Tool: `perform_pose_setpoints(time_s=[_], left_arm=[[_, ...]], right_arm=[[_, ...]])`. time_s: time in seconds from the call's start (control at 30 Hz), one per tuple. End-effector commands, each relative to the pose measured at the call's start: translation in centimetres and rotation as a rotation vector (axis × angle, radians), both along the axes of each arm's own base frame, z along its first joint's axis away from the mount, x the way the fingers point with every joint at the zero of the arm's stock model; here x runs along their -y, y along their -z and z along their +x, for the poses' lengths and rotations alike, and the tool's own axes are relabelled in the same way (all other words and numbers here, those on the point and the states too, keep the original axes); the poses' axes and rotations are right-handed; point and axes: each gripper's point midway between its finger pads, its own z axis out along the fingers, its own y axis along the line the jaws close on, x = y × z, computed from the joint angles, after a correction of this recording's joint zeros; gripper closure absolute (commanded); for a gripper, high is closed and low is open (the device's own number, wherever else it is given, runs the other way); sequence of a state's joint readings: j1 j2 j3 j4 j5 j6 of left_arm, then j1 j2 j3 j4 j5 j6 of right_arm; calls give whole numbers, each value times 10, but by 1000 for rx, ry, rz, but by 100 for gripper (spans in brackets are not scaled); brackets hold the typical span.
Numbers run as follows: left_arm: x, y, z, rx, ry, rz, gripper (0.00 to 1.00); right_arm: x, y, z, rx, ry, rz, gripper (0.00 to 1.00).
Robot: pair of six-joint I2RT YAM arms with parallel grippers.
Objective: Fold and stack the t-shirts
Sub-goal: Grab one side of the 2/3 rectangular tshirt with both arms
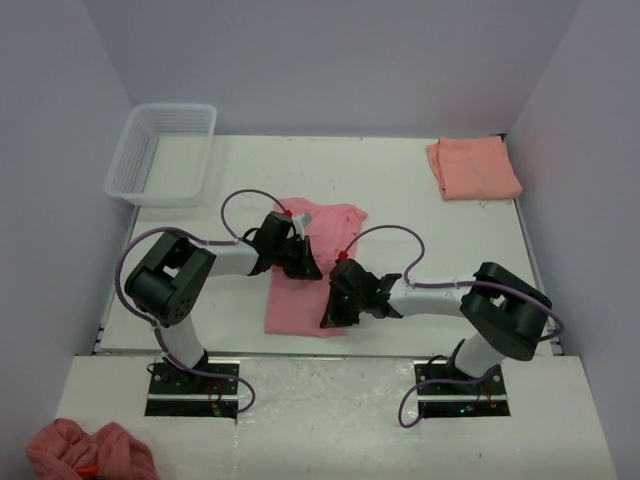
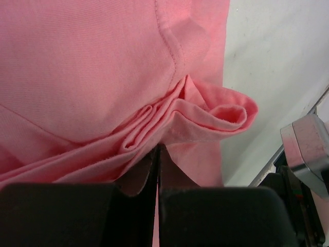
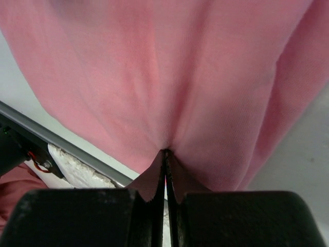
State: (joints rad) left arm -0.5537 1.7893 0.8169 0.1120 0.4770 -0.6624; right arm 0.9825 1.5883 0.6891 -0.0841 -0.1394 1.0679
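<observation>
The rose-pink t-shirt lies partly folded in the middle of the table, and a paler salmon-orange t-shirt rests folded at the back right. My left gripper is over the pink shirt's middle. In the left wrist view it is shut on a bunched fold of pink cloth. My right gripper is at the shirt's near right corner. In the right wrist view it pinches the pink fabric, which drapes up from the shut jaws.
A white mesh basket stands at the back left. A heap of reddish cloth lies off the table at the near left. The table's front edge runs close under the right gripper.
</observation>
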Motion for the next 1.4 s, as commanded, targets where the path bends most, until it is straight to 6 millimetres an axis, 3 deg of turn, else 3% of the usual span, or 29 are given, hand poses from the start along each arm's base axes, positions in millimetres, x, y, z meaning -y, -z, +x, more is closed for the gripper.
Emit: perform_pose_setpoints(time_s=[0.0,0.23,0.37,0.47,0.5,0.57,0.6,0.67,0.7,0.8,0.83,0.93,0.97,1.03,1.07,1.13,1.17,1.37], left_arm=[[-13,7,-7,20,-33,56,100],[-16,0,-11,36,-24,55,100],[-12,-23,-2,130,-14,56,100],[-7,-60,8,249,-4,69,89],[-5,-86,8,298,4,70,82],[-6,-116,14,384,-20,92,73],[-7,-149,16,434,-36,87,56],[-14,-179,20,491,-72,113,41],[-20,-201,17,510,-87,114,23],[-30,-217,11,508,-105,135,19],[-37,-210,3,463,-113,168,19],[-58,-174,-18,304,-169,254,37],[-64,-153,-31,236,-160,282,45],[-64,-140,-50,168,-173,228,44],[-72,-117,-64,116,-177,246,36],[-76,-113,-76,95,-202,207,31],[-81,-100,-85,65,-204,222,31],[-92,-91,-110,16,-213,197,28]], right_arm=[[67,48,-40,-117,26,-276,100],[70,45,-42,-86,5,-286,100],[65,32,-38,9,-58,-277,96],[58,8,-28,109,-103,-275,83],[56,-8,-27,125,-127,-297,77],[51,-42,-23,200,-138,-312,71],[49,-68,-24,214,-151,-322,60],[50,-98,-30,211,-157,-297,50],[53,-113,-34,199,-160,-291,44],[64,-135,-39,214,-125,-237,29],[70,-136,-39,217,-105,-238,25],[89,-125,-39,194,-45,-228,22],[101,-106,-43,170,-48,-255,22],[105,-97,-38,172,-22,-226,22],[116,-78,-41,152,-30,-257,22],[112,-72,-34,143,-10,-197,20],[118,-59,-36,134,-16,-205,20],[110,-46,-17,149,-3,-123,20]])
